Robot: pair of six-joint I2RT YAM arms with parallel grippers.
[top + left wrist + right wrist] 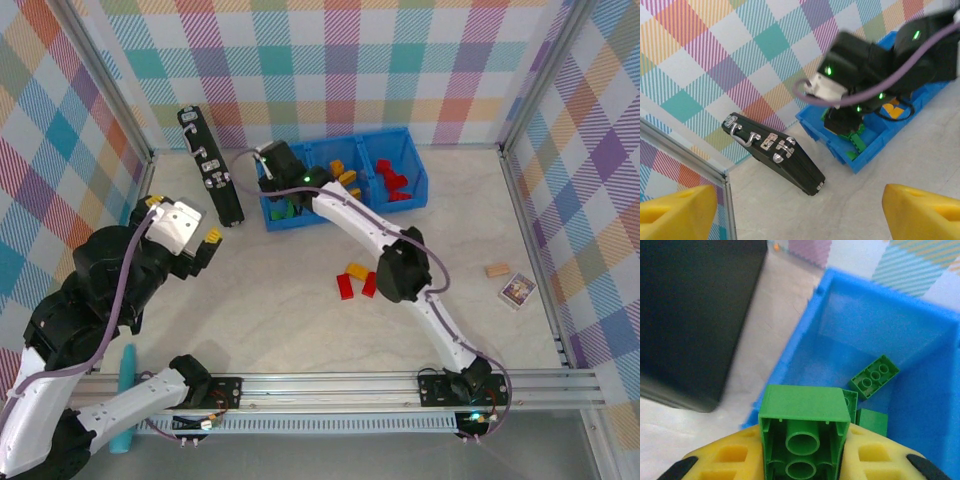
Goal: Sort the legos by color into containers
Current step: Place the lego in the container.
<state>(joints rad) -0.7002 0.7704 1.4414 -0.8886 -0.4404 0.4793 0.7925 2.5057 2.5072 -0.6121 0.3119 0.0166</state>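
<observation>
I hold one green brick [804,407] pinched between the two yellow fingers [730,460] of my right gripper [802,460], just above the blue bin [790,365], in whose end compartment at least two more green bricks [874,376] lie below my hand (one underside-up), while two red bricks [345,286] and one yellow brick [356,270] sit in front of the bin.

Right gripper [282,190] over blue bin [416,170] left compartment, grip unclear; three loose legos [357,271] mid-table.
</observation>
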